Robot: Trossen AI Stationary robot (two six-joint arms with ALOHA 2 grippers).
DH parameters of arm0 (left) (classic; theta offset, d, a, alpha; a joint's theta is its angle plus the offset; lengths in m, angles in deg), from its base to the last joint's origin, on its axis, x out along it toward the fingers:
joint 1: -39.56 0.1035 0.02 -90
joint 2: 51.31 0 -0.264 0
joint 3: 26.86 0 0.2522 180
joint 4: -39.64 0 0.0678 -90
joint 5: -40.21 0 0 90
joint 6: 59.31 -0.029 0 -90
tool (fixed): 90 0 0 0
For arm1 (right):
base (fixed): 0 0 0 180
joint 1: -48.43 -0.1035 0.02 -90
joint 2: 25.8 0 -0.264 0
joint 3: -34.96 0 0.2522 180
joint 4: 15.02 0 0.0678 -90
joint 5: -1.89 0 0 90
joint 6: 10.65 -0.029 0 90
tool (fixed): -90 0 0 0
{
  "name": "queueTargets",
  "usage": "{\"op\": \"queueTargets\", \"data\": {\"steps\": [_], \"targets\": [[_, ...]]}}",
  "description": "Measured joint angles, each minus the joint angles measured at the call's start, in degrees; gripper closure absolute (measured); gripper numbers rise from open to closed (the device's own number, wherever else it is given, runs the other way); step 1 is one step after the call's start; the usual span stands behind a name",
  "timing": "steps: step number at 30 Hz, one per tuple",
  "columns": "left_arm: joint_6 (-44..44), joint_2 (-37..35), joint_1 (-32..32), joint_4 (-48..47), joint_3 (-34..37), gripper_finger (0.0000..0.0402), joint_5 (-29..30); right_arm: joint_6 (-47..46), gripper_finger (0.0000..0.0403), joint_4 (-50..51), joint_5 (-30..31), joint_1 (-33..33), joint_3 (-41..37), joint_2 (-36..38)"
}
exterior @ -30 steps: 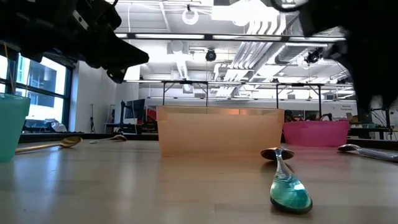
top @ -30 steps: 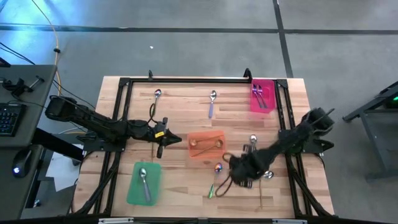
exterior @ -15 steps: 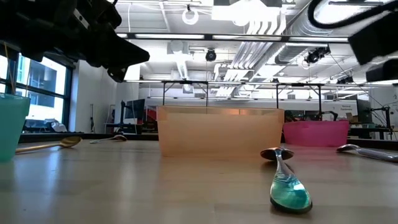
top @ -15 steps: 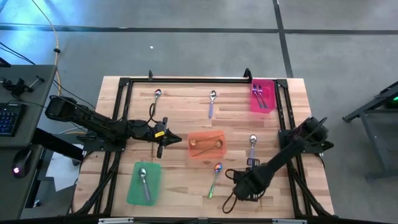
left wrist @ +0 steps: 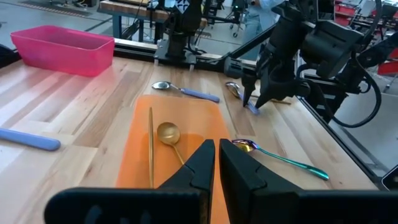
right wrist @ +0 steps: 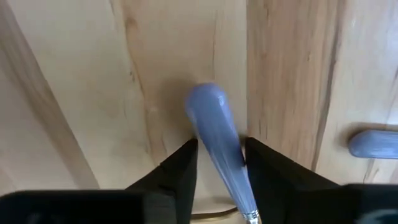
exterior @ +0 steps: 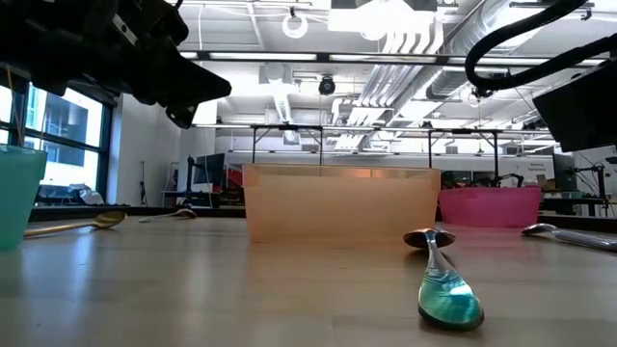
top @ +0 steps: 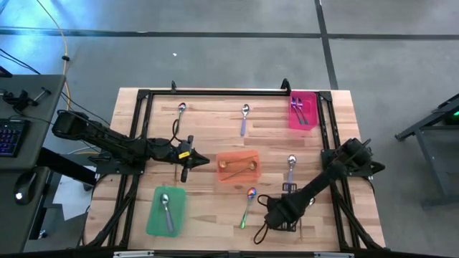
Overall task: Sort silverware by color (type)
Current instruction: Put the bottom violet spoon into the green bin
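Note:
My right gripper (top: 276, 215) is near the table's near edge, closing on a purple-handled spoon (right wrist: 214, 124). The spoon's silver bowl (top: 310, 201) shows beside the arm. A second purple-handled spoon (top: 290, 172) lies flat on the table farther back. A rainbow spoon (top: 247, 204) lies flat to the left of my right gripper. My left gripper (top: 193, 161) is shut and empty, just left of the orange tray (top: 252, 172), which holds gold pieces (top: 231, 166). The green tray (top: 154, 215) holds a silver spoon (top: 166, 210). The pink tray (top: 310, 118) holds purple-handled pieces. My right gripper has the spoon's purple handle (right wrist: 229, 158) between its two open fingers, a little back from the handle's free end (right wrist: 206, 99), which sticks out past the fingertips. The fingers point down at the table. Whether the spoon is clear of the wood I cannot tell.
A silver spoon (top: 181, 109) and a purple-handled spoon (top: 244, 118) lie near the far edge. A thin gold piece (top: 300, 228) lies by the near edge, right of my right gripper. Black frame rails (top: 215, 92) run along the table's sides.
My right gripper has moved toward the table's near edge, away from the second purple-handled spoon, which has stayed where it lay.

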Motion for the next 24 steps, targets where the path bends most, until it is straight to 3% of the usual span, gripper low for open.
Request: {"op": "queueTargets", "data": {"steps": [9,24], "targets": [[0.48,0.0,0.0,-0.07,-0.02,0.0387,0.0,0.97,0.0391,0.04,0.02,0.44,0.04,0.12],[0.42,0.0,0.0,-0.07,-0.04,0.0387,0.0,1.61,0.0398,8.6,5.01,0.04,11.51,0.01]]}}
